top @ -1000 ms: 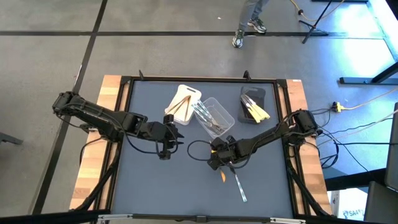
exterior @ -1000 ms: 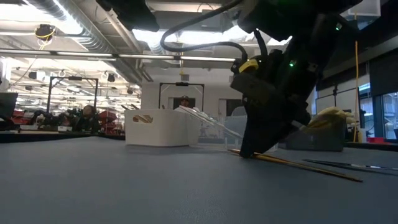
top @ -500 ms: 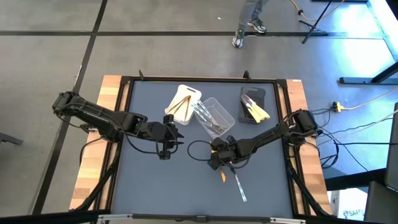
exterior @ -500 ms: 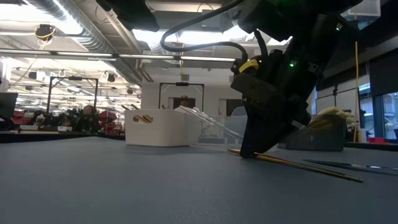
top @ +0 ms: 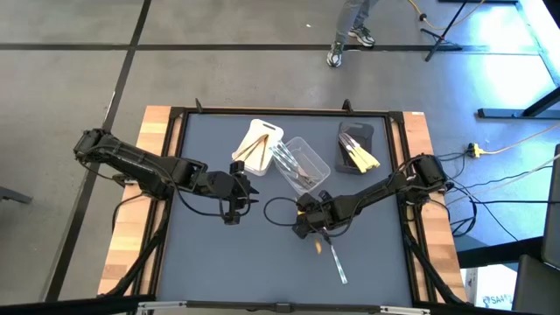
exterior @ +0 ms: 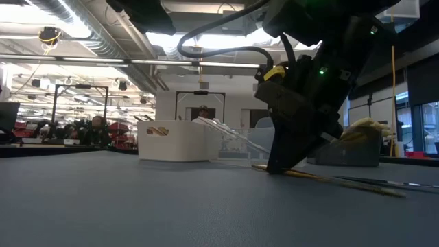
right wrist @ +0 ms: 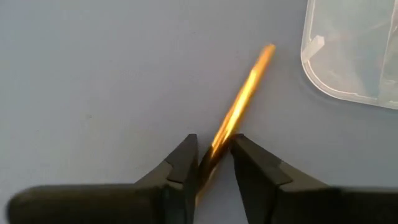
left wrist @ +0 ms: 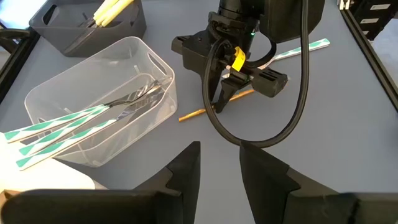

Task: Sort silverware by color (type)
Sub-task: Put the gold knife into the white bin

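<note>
The orange utensil [right wrist: 239, 106] lies blurred between the right tool's [right wrist: 211, 163] fingers, its near end hidden behind them. In the low view the right arm covers part of the clear tub [exterior: 236, 147].

Glossy clear plastic tub [left wrist: 93, 106], matt grey tabletop [left wrist: 348, 155], tan wood-like utensil [right wrist: 239, 106].

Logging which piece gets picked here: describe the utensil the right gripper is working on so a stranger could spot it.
Start at the clear tub mid-table; beside it the right gripper is down at the mat. Between its fingers lies a slim tan-orange utensil. The only other loose piece nearby, a metal utensil, is paler with green-striped wrapping.
</note>
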You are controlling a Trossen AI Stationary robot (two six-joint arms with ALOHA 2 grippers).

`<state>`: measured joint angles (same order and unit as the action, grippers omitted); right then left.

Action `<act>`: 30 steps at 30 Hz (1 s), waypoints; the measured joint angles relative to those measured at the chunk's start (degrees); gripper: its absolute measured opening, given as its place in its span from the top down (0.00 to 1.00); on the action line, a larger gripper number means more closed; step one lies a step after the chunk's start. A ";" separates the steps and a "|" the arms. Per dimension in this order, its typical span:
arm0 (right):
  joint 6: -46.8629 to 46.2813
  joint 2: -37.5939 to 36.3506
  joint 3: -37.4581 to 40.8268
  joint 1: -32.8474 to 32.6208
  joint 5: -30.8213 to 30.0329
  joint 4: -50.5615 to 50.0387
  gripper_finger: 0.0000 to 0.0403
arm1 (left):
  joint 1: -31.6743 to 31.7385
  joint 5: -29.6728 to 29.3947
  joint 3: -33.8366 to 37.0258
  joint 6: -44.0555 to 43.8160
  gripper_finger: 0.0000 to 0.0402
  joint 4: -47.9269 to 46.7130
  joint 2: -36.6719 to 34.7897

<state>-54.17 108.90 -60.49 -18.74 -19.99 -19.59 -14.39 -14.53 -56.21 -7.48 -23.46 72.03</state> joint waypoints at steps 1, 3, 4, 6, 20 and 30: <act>0.00 0.00 0.00 0.00 -0.02 0.00 0.79 | 0.00 0.00 0.00 0.01 0.74 0.00 0.01; 0.00 0.02 0.00 0.00 -0.25 0.00 0.83 | 0.00 0.00 0.00 0.01 0.74 0.02 0.00; 0.00 0.02 0.00 0.00 -0.40 0.01 0.84 | 0.00 0.00 0.00 0.01 0.74 0.00 0.00; 0.00 0.04 0.00 0.00 -0.41 0.04 0.86 | 0.00 0.00 0.00 0.11 0.74 0.02 0.00; 0.02 0.04 0.00 0.00 -0.41 0.17 0.88 | 0.00 0.07 0.00 -2.00 0.74 0.00 0.00; 5.45 0.13 0.04 0.00 -0.28 2.60 0.88 | 0.00 0.22 0.00 -6.02 0.74 0.00 -0.05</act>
<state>-48.72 109.03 -60.45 -18.74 -20.27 -17.00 -14.39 -14.30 -56.21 -13.50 -23.46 71.99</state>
